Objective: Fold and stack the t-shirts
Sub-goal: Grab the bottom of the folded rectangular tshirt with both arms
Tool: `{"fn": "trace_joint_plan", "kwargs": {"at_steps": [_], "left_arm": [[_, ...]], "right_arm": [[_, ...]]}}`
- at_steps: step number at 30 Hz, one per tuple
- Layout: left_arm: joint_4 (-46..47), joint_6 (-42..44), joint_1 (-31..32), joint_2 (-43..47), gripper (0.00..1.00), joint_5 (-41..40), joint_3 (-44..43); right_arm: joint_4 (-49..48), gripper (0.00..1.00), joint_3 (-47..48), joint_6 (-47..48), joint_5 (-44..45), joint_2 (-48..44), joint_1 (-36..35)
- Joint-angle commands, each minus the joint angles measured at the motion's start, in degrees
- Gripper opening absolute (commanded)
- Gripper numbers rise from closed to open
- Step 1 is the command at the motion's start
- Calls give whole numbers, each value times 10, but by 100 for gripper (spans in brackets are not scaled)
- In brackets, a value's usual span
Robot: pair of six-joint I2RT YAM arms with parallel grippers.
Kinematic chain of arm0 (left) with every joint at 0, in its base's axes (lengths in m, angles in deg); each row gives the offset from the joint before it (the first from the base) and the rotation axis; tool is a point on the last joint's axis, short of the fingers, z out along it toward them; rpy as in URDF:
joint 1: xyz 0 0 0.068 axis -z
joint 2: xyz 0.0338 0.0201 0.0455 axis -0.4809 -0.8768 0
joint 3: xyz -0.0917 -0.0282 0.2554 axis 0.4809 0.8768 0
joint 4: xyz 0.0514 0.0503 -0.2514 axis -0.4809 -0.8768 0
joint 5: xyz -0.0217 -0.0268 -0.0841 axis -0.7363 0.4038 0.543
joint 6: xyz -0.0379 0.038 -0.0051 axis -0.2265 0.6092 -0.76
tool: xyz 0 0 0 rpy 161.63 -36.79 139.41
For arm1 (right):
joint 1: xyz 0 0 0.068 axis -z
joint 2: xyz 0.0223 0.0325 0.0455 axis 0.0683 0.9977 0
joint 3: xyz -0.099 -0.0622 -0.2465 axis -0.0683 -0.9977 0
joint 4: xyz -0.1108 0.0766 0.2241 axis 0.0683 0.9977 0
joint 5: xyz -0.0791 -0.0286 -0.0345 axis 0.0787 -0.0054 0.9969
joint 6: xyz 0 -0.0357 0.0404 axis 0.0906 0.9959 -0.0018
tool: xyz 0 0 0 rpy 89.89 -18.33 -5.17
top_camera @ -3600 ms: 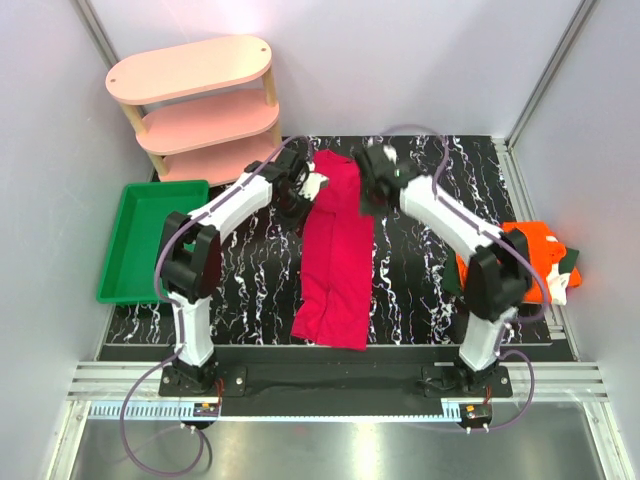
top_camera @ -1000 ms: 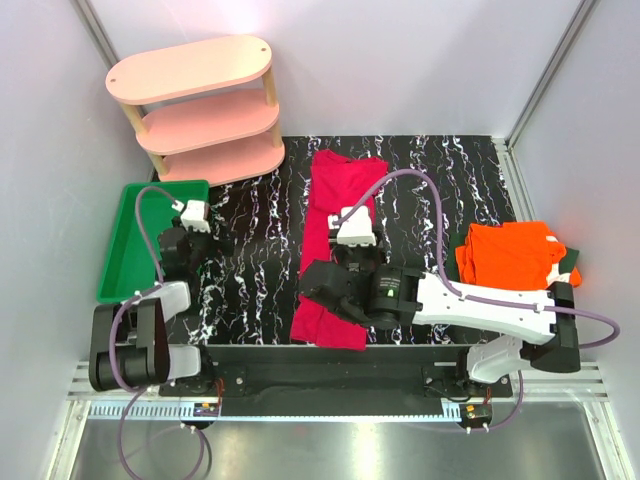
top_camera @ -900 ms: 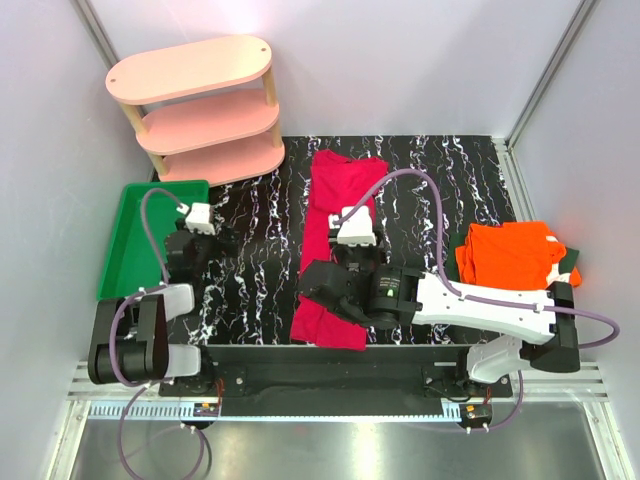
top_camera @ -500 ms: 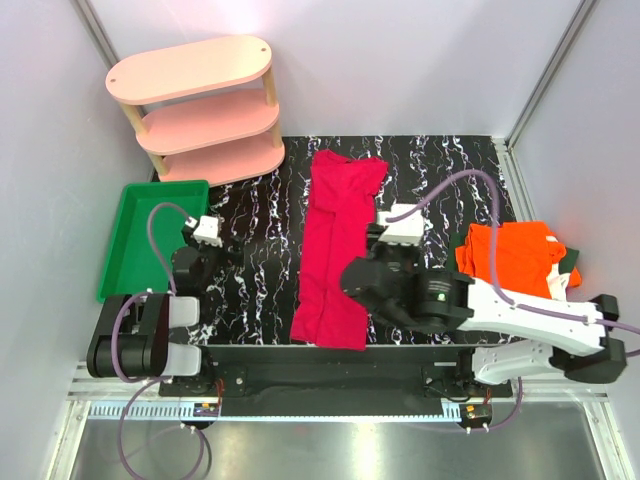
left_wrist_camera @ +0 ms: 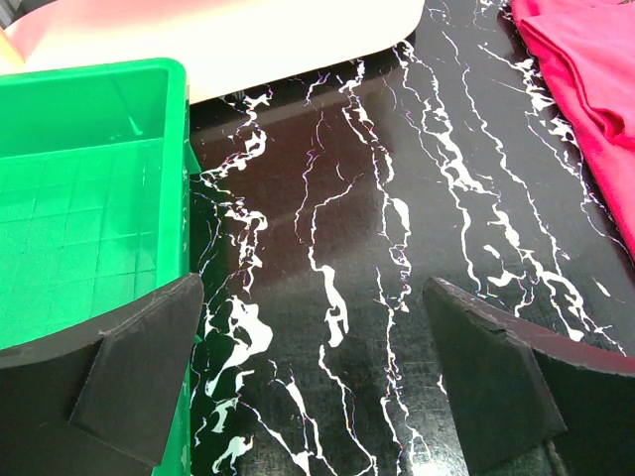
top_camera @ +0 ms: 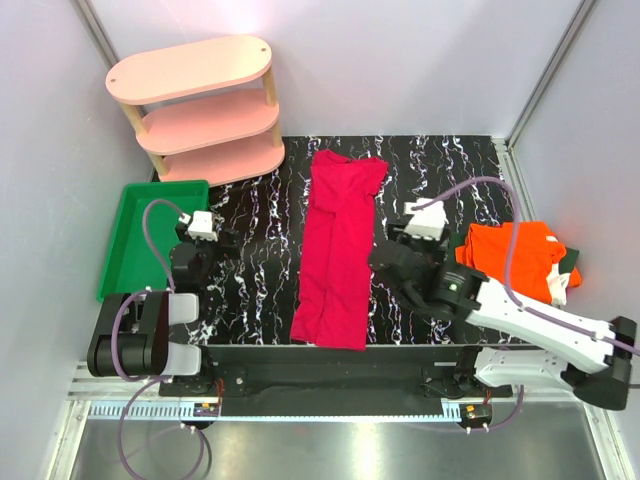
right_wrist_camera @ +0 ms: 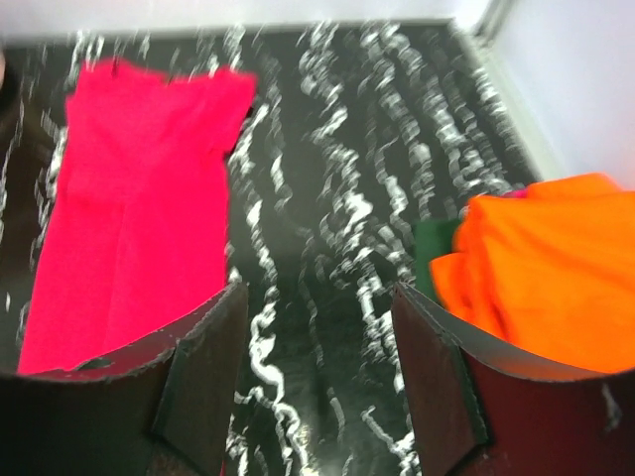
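A crimson t-shirt (top_camera: 337,245) (right_wrist_camera: 139,228) lies flat as a long narrow strip down the middle of the table; its edge also shows in the left wrist view (left_wrist_camera: 585,69). At the right edge an orange t-shirt (top_camera: 515,255) (right_wrist_camera: 546,268) rests bunched on a dark green one (top_camera: 570,262) (right_wrist_camera: 434,253). My right gripper (top_camera: 392,258) (right_wrist_camera: 317,367) hovers open and empty over bare table between the crimson and orange shirts. My left gripper (top_camera: 222,243) (left_wrist_camera: 313,367) is open wide and empty, low over the table beside the tray.
A green plastic tray (top_camera: 150,240) (left_wrist_camera: 79,228) sits at the left edge, right next to my left finger. A pink three-tier shelf (top_camera: 200,105) (left_wrist_camera: 228,40) stands at the back left. The black marbled mat ends at metal rails on the right.
Both arms have drawn back from the shirt's far end. The right arm swung off the crimson shirt's lower half to the right, its jaws widening. The left gripper opened fully by the tray.
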Motion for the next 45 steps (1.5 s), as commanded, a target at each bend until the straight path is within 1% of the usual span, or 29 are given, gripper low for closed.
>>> {"fn": "trace_joint_plan", "kwargs": {"at_steps": [1, 4, 6, 8, 14, 17, 20, 21, 22, 23, 24, 25, 26, 27, 28, 29, 30, 32, 33, 34, 35, 36, 37, 38, 39, 40, 41, 42, 45], "left_arm": [[48, -2, -2, -3, 99, -14, -16], [48, -2, -2, -3, 99, -14, -16], [48, -2, -2, -3, 99, -15, -16], [48, -2, -2, -3, 99, -14, -16], [48, -2, -2, -3, 99, -14, -16], [41, -4, -2, -4, 99, -17, -19], [53, 16, 26, 3, 99, -82, -15], [59, 29, 52, 17, 99, -128, 6], [56, 38, 94, 62, 99, -222, 6], [-86, 32, 125, 92, 99, -296, -14], [-197, 5, 149, 117, 99, -342, -105], [-302, -13, 171, 131, 99, -368, -158], [-498, -107, 179, 125, 99, -388, -214], [-600, -173, 189, 115, 99, -403, -327], [-696, -224, 196, 89, 99, -366, -378], [-830, -276, 202, 76, 99, -341, -418], [-866, -283, 233, 67, 99, -315, -457], [-897, -300, 286, 85, 99, -290, -445], [-898, -325, 322, 103, 99, -284, -405], [-900, -366, 325, 144, 99, -257, -381], [-902, -467, 325, 166, 99, -240, -350], [-897, -510, 323, 211, 99, -225, -286], [-889, -550, 323, 233, 99, -183, -253], [-839, -591, 323, 256, 99, -151, -220], [-802, -599, 324, 294, 99, -111, -154], [-769, -606, 326, 304, 99, -44, -130], [-741, -587, 332, 310, 99, -23, -117], [-757, -565, 364, 305, 99, -21, -132], [-896, -518, 420, 267, 99, -125, -210]], "right_arm": [[-76, 68, 2, -8, -96, 57, 22], [-87, 68, 16, 19, -140, 92, 26], [-61, 68, 42, 7, -154, 97, 26], [-43, 69, 48, 5, -162, 82, 26], [-29, 70, 45, 63, -157, 33, 30], [8, 72, 48, 52, -167, 22, 45], [25, 72, 25, 22, -211, 1, 72], [28, 72, 15, 9, -219, -5, 74], [34, 72, 10, 5, -221, -12, 75], [37, 72, 4, 3, -221, -14, 75], [40, 72, -5, 0, -219, -16, 75], [44, 72, -9, -1, -217, -17, 75], [46, 72, -13, -2, -216, -17, 75], [45, 72, -19, -4, -215, -17, 75], [47, 72, -22, -7, -215, -14, 75], [48, 72, -27, -10, -216, -13, 75], [48, 72, -31, -20, -215, -12, 75], [47, 72, -41, -34, -216, -8, 75], [47, 72, -45, -49, -218, -3, 75], [49, 72, -48, -58, -223, 0, 75], [48, 71, -52, -75, -231, 2, 75], [49, 71, -55, -84, -236, 2, 75], [49, 71, -56, -92, -241, 2, 75], [49, 71, -62, -98, -252, 0, 75], [50, 69, -67, -117, -256, -7, 75], [49, 69, -74, -129, -264, -12, 75], [45, 68, -92, -140, -294, -14, 75], [40, 68, -99, -147, -312, -13, 75], [46, 67, -131, -184, -378, -6, 72]]}}
